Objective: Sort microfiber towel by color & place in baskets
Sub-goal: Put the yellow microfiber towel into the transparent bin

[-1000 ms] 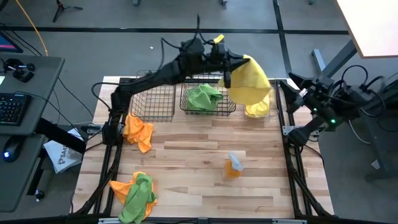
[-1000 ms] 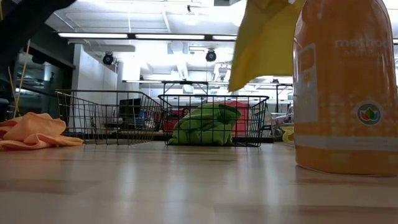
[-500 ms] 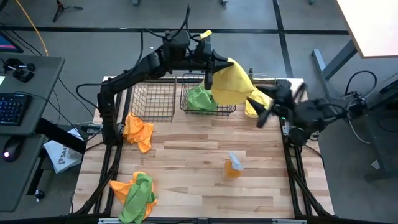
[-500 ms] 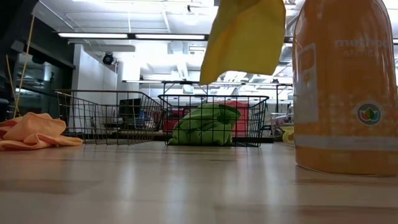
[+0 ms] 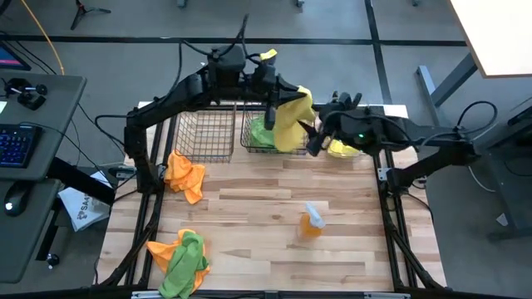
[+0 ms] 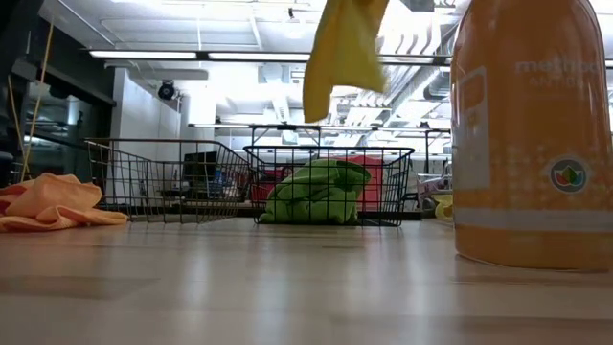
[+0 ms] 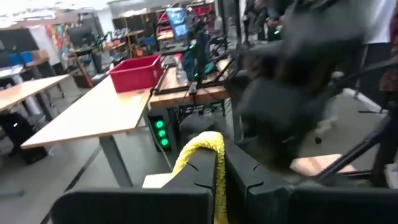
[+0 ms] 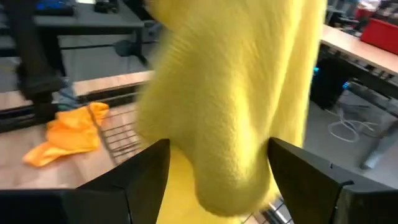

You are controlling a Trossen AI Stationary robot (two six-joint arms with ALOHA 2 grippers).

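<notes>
Change vs. 0.5 s ago: the right gripper (image 5: 314,143) has swung in from the 3 o'clock table edge and now sits beside the hanging plain yellow microfiber towel (image 5: 288,126), fingers spread wide with the cloth between them but not yet pinched (right wrist view (image 8: 236,93)). The left gripper (image 7: 219,177) is pressed together on the towel's top edge, holding it above the middle black wire-mesh basket (image 5: 278,137). The towel has drifted toward 9 o'clock. Judgement: this looks like a handover or regrip; yellow belongs in the clear plastic bin (image 5: 347,146) at approx. 1 o'clock.

Surroundings, near to far:
- 7 o'clock: orange-and-lime towel pile (image 5: 179,255), unsorted.
- 5 o'clock: small orange spray bottle (image 5: 312,220), not in the arms' path.
- 9 o'clock: orange towel (image 5: 184,174).
- 11 o'clock: left black wire-mesh basket (image 5: 205,133), no cloth seen in it.
- 12 o'clock: lime green towel (image 6: 316,192) in the middle basket.

Obstruction: both arms crowd the same spot; collision risk.
</notes>
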